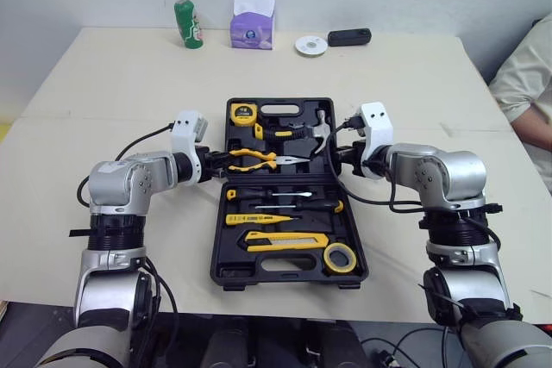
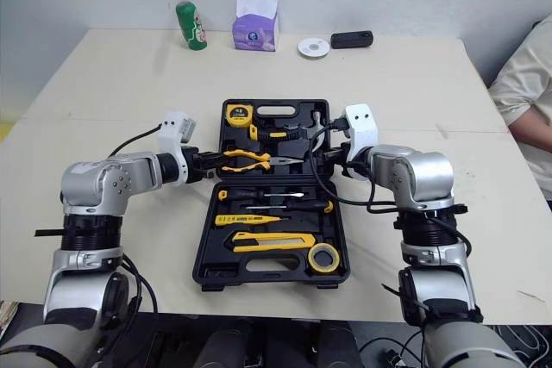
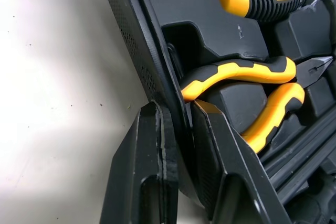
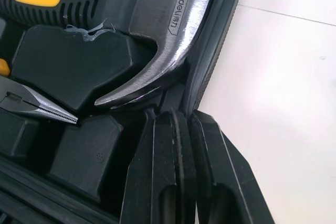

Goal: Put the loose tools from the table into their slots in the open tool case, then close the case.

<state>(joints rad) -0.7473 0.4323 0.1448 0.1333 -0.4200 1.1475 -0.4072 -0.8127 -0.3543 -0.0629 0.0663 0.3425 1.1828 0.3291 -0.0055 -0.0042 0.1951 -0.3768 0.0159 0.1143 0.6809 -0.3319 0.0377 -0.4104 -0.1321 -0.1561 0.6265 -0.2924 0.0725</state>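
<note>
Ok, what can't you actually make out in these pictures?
Person: head views, cut off by the right edge; just sleeve and arm.
Green bottle label: head views, too small to read.
Hammer handle: right wrist view, cut by the frame edge.

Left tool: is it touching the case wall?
Touching. In the left wrist view, the left tool pinches the case wall between its fingers.

Beige table (image 1: 112, 84): carries open black tool case (image 1: 259, 278). Well beyond the case, in a row: green can (image 1: 188, 23), purple tissue box (image 1: 252, 30), white disc (image 1: 310, 45), black device (image 1: 348, 37).
</note>
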